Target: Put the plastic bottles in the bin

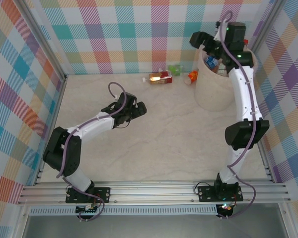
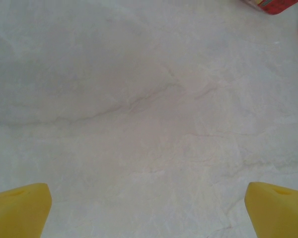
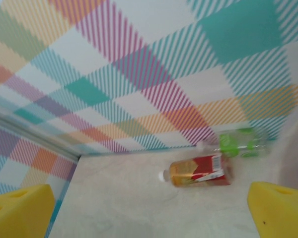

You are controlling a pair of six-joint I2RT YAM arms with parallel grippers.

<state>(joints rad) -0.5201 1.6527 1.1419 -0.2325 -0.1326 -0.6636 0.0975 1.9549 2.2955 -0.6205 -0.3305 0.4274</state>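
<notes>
Three plastic bottles lie on the table by the back wall: an amber one with a red label [image 1: 160,77] [image 3: 198,171], a green-labelled one [image 1: 175,69] [image 3: 238,141] and an orange one [image 1: 192,77]. The cream bin [image 1: 208,94] stands at the back right with several bottles [image 1: 211,62] inside. My right gripper [image 1: 196,39] [image 3: 149,213] hangs open and empty above the bin's left rim, facing the back wall. My left gripper [image 1: 140,110] [image 2: 149,213] is open over bare table near the middle, nothing between its yellow fingertips [image 2: 20,208].
Plaid walls close in the marble-patterned table [image 1: 179,139] at the back and both sides. A corner of the red label [image 2: 273,5] shows at the top right of the left wrist view. Open table surface lies between the left gripper and the bottles.
</notes>
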